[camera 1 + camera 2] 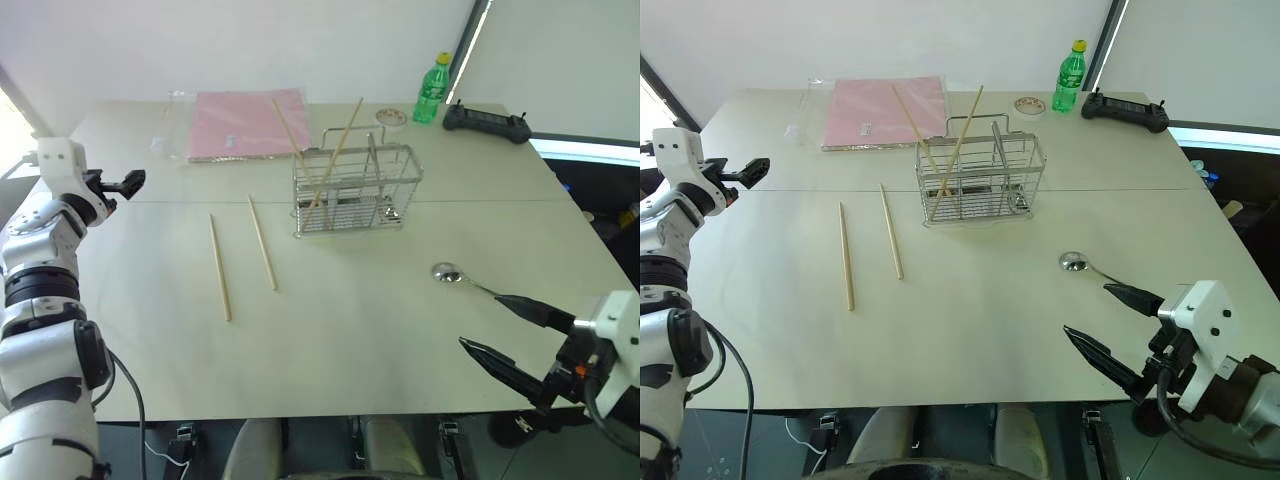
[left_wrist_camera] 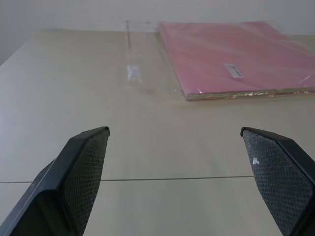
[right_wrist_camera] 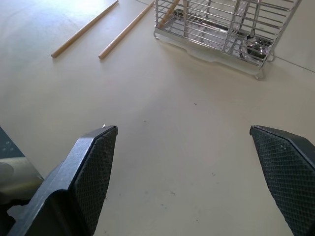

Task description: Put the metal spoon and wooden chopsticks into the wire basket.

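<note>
- Left arm (image 1: 45, 290) raised along the left edge of the head views, white and black segments stacked up to a bent wrist.
- Left gripper (image 1: 128, 181) held level above the table's left side, pointing toward the table's far edge; empty.
- Left fingers (image 2: 81, 172) spread wide apart in the left wrist view, textured black pads facing each other, nothing between.
- Right arm (image 1: 1230, 385) low at the lower right corner, white wrist housing with black cabling behind.
- Right gripper (image 1: 1112, 330) aimed inward and slightly downward over the near table edge; empty.
- Right fingers (image 3: 93, 167) parted just as widely, long tapered black tips well apart.
</note>
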You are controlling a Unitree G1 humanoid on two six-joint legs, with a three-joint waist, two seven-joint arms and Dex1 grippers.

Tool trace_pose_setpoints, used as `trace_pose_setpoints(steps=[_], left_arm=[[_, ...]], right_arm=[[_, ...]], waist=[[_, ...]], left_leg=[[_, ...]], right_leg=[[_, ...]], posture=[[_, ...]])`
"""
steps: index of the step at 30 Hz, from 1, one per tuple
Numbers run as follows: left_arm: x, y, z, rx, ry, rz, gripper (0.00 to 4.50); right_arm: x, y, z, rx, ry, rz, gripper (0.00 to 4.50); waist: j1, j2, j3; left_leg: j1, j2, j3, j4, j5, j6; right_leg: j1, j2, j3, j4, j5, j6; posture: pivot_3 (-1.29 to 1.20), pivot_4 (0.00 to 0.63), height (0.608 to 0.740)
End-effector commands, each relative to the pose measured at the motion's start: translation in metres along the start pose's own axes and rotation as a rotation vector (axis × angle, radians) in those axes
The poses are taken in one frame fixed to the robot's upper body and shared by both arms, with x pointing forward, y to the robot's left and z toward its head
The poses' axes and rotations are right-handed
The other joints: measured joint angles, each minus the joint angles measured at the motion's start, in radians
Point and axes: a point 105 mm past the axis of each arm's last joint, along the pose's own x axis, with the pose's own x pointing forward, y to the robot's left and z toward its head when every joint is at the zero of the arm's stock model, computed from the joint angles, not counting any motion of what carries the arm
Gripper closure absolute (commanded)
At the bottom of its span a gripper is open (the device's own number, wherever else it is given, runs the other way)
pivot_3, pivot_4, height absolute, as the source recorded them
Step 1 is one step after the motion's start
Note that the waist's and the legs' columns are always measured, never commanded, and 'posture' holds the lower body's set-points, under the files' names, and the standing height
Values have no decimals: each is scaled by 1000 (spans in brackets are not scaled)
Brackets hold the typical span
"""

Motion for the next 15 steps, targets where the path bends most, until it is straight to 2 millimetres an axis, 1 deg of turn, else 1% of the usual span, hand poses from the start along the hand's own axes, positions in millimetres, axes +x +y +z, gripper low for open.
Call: trace_pose_setpoints(steps=[1, 3, 5, 7, 10, 11, 13, 15], left_arm=[[-1, -13, 37, 33, -99, -98, 0], [-6, -29, 45, 30, -102, -221, 0], [-16, -46, 54, 14, -108, -349, 0], [-34, -66, 60, 18, -75, -504, 0], [-59, -89, 61, 54, -15, -681, 0], [-70, -101, 61, 73, 8, -760, 0], [-95, -132, 63, 100, 53, -946, 0], [-114, -157, 61, 131, 93, -1077, 0]], right_arm=[[0, -8, 5, -39, -14, -10, 89], [0, -18, 7, -56, -17, -39, 89], [1, -32, 9, -70, -21, -89, 89], [1, -46, 8, -72, -8, -128, 89], [2, -54, 9, -78, 3, -126, 89], [3, -58, 10, -88, 11, -121, 89], [5, -67, 11, -111, 41, -109, 89], [9, -72, 9, -129, 72, -85, 89]], waist=[[0, 0, 0], [0, 0, 0], [-1, 0, 0], [-5, 1, 0], [-5, 3, 1], [-3, 4, 2], [-4, 5, 3], [-1, 6, 4]], left_leg=[[0, 0, 0, 0, 0, 0], [0, 0, 0, 1, 0, 0], [0, 0, 0, 2, 0, 0], [0, 0, 0, 3, 0, 0], [0, 1, 1, 2, 0, 0], [0, 1, 1, 2, 0, 0], [0, 1, 1, 2, 0, 0], [0, 1, 0, 3, 0, 0]], right_leg=[[0, 0, 0, 0, 0, 0], [1, 0, 0, 0, 0, 0], [1, 0, 0, 0, 0, 0], [1, -1, 0, 0, 0, -1], [0, -2, 0, 0, 0, -1], [0, -2, 0, 0, 0, -1], [0, -1, 0, 0, 0, -1], [1, -1, 0, 0, 0, -1]], posture=[[0, 150, 721], [0, 150, 721], [0, 150, 721], [0, 150, 721], [0, 150, 721], [0, 150, 721], [0, 150, 721], [0, 150, 721]])
